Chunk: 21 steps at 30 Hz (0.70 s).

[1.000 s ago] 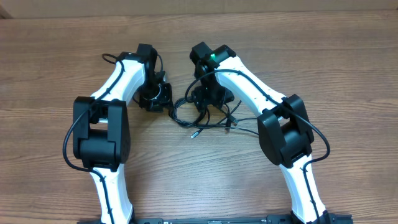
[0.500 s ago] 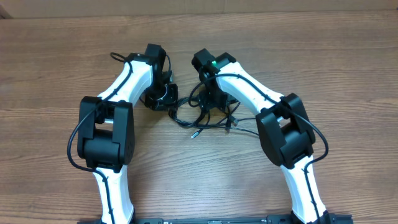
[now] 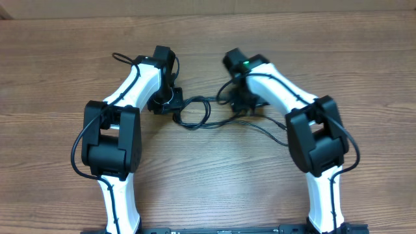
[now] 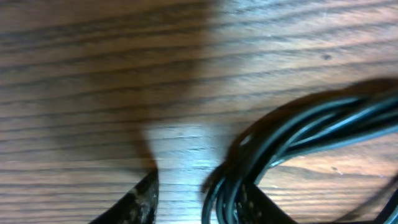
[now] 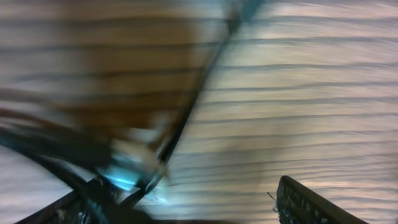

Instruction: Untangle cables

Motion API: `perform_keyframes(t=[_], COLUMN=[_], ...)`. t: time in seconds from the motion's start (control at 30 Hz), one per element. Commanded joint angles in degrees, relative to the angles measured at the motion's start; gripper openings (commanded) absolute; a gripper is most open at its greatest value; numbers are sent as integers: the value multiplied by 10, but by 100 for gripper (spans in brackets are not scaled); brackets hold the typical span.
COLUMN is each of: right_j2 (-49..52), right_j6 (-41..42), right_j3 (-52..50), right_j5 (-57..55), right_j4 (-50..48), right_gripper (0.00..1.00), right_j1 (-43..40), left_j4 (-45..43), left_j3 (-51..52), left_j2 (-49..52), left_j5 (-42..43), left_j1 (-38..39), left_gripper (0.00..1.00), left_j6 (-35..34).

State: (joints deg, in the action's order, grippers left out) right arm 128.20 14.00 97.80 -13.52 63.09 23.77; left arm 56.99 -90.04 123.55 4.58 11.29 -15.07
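Left wrist view, thin black cables (image 4: 298, 121) cut off beside left hand (image 4: 199, 199), grip indeterminate, right hand (image 5: 186, 202) spread, footage motion-blurred.

The left arm (image 3: 133, 88) reaches forward and bends inward, and the left gripper (image 3: 170, 104) points down at the table with its jaws part-way apart. The right arm (image 3: 279, 94) mirrors it. The right gripper (image 3: 244, 104) also points down, fingers (image 5: 308, 202) spread wide.

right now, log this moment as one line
step: untangle | left claw: grip unclear | right claw: open | thin black cables: strung between both claws, looped in the middle
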Motion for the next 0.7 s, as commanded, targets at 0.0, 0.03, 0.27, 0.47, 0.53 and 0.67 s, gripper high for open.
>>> perform_keyframes(t=[0.0,0.03,0.27,0.47,0.53,0.67], right_j2=[56,56,56,56,56,56], right_j6=[36,36,36,49,58,57], right_j3=[-41,-41,-33,133,185,244], right_j5=[-2,17,28,25,30,107], right_j4=[3,3,12,182,222,254], right_gripper=[83,83,83,73,73,77], right_j1=[-41,-48,-68,-78,-77,-71], left_j4=[0,0,19,27,24,21], left_j3=[5,5,1,-9,-9,-9], left_j2=[9,9,9,9,9,9], left_j5=[-62,-60,-60,-60,-61,-63], left_j1=[-4,-4,-4,-4,-4,-4], left_gripper=[47,51,64,64,64,54], left_j6=[-13,-12,-12,-7,-7,-2])
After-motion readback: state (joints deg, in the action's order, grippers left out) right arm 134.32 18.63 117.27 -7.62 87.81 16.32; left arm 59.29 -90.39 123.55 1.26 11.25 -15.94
